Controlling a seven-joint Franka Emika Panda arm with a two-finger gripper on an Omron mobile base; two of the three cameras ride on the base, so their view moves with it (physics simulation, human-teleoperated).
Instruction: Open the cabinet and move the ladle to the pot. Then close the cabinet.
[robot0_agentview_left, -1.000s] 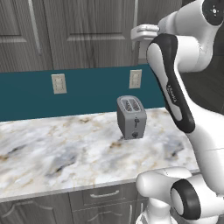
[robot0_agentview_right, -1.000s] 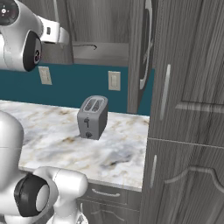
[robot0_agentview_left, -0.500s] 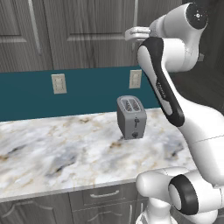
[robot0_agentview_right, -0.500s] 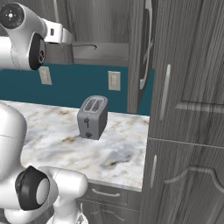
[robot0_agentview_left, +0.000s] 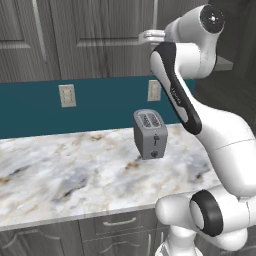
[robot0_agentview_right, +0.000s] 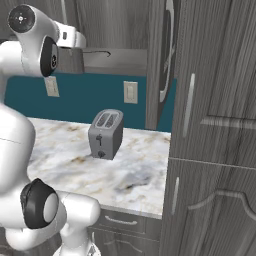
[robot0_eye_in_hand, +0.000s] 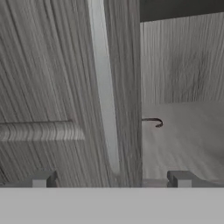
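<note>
Marble counter (robot0_agentview_left: 75, 175) carries a grey toaster (robot0_agentview_left: 150, 133) under the dark wood-grain cabinet (robot0_agentview_right: 165, 60), whose right door stands swung out. On the shelf I see the ladle (robot0_agentview_right: 98, 52) (a thin dark hook in my hand view). My gripper (robot0_eye_in_hand: 111, 177) sits wide open, still short of the closed door's silver handle (robot0_eye_in_hand: 105, 87).

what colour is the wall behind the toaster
Dark teal, with pale outlet plates; the backsplash wall behind the toaster shows best in the left base view.

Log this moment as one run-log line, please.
phase: reaching in | cabinet: right door open | ladle: on shelf | gripper: jaws open, empty, short of left door handle
</note>
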